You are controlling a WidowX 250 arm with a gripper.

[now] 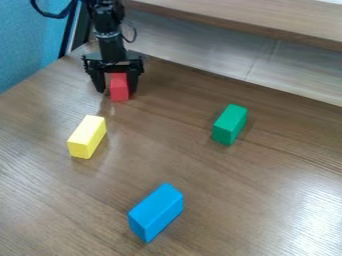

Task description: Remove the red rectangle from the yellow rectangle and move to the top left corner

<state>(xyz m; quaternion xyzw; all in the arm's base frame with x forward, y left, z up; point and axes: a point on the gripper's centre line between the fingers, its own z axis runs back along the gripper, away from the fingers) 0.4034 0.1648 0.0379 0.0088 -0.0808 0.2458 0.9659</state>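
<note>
Okay, your gripper (pixel 116 93) is spread, its two fingers straddling the red block (pixel 119 89), and you have a thin gap between the block and the finger at the view's left. At the view's right, the other finger is right up against the block's edge in view; you can't tell whether they touch. The red block sits near the table's upper-left corner, its near end poking out past the fingertips toward the camera. Your black arm (pixel 109 37) comes in from the top edge and points down, with a black cable (pixel 51 16) looping out at the view's left.

Next out, you have the yellow block (pixel 87 136) below the red one and a bit to the left, near it but apart. It lies lengthwise, slanting from lower left to upper right. The green block (pixel 230 124) is right of center, well apart from your gripper, on a similar slant. The blue block (pixel 156 212) is lowest in view, around the middle, also slanted and apart from the rest.

All four blocks are on the brown wood-grain table (pixel 40 200), and you get glare at its lower right. Behind the table, you see a pale panel (pixel 200 52) with a seam, a wooden ledge (pixel 260 19) above it, and a blue partition (pixel 23 50) at upper left.
</note>
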